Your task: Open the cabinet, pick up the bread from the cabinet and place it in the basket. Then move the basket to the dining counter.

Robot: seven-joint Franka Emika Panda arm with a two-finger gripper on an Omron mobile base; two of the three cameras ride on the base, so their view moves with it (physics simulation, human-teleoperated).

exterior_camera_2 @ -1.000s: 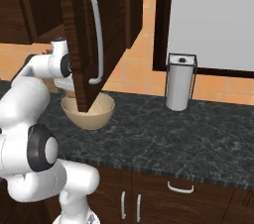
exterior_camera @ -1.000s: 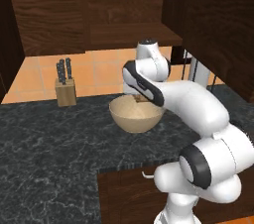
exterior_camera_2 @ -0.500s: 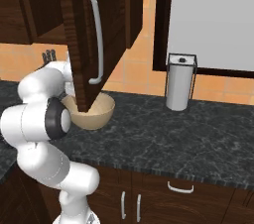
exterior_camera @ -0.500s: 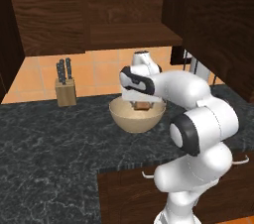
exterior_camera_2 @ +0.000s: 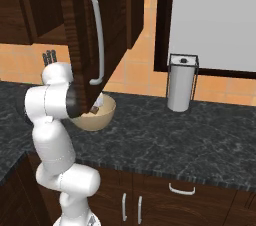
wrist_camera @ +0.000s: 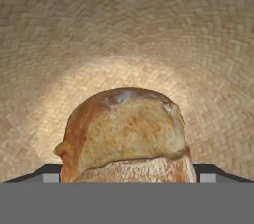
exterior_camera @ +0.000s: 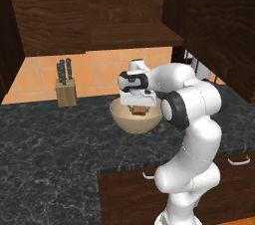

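The tan basket (exterior_camera: 135, 121) stands on the black granite counter, under the open cabinet. My gripper (exterior_camera: 138, 105) points down into it, shut on the bread (exterior_camera: 138, 111), a small brown roll held just above the basket's floor. In the hand view the bread (wrist_camera: 126, 134) sits between the two dark fingertips (wrist_camera: 49, 172), with the woven inside of the basket (wrist_camera: 124, 29) close behind it. From the right, the cabinet door (exterior_camera_2: 82, 15) with its silver bar handle (exterior_camera_2: 98, 40) swings open in front of my arm and hides part of the basket (exterior_camera_2: 100, 118).
A knife block (exterior_camera: 66, 91) stands at the back left of the granite counter (exterior_camera: 50, 144). A paper towel roll on a dark holder stands to the right against the wall. The open cabinet shelf (exterior_camera: 129, 35) hangs just above the hand. Dark drawers (exterior_camera: 234, 169) run below the counter edge.
The hand has come down into the basket with the bread, and the arm's elbow has swung forward and to the right. Basket and door have stayed put.
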